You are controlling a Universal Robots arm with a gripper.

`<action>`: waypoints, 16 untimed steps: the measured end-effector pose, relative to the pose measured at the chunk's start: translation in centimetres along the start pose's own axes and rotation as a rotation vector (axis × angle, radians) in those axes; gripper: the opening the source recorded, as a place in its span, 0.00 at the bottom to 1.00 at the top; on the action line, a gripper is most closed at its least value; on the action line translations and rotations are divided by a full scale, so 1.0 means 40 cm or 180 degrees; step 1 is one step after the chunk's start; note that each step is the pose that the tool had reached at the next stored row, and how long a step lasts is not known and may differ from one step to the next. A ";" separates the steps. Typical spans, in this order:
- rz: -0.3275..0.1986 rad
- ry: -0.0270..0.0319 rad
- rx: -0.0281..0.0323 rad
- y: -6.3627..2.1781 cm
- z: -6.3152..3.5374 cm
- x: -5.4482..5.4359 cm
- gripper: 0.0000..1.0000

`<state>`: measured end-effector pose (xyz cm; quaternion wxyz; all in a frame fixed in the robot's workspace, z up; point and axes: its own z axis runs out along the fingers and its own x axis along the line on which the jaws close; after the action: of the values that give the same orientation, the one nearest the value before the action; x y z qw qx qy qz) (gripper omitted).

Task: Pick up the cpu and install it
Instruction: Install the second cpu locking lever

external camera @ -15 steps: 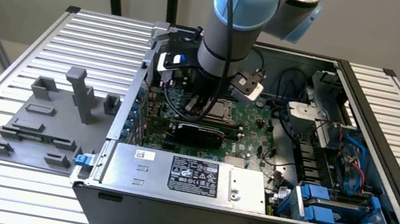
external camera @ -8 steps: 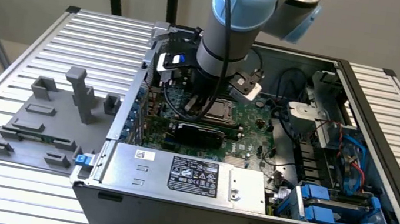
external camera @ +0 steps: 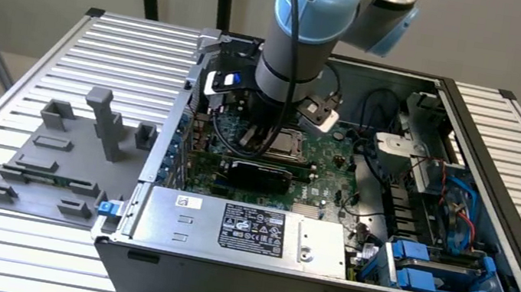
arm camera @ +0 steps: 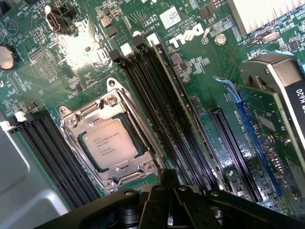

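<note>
One cpu (arm camera: 107,144) sits in the motherboard socket (arm camera: 112,138) — gripper (arm camera: 167,200) closed, empty, just above it.

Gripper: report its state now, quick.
Gripper: fingers shut, holding nothing; the cpu sits in the socket on the motherboard.

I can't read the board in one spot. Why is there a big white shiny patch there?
In the wrist view, light bounces off the green motherboard and makes white glare that washes out the small parts there; the cpu in its socket stays readable. In the exterior view, the arm shades the board under it, and the white label looks bright.
</note>
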<state>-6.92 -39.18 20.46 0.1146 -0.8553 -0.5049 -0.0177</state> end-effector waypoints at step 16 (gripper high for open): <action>-0.0001 0.0001 0.0003 -0.008 0.013 0.010 0.11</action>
<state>-7.07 -38.58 20.06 0.1152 -0.8552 -0.5050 -0.0176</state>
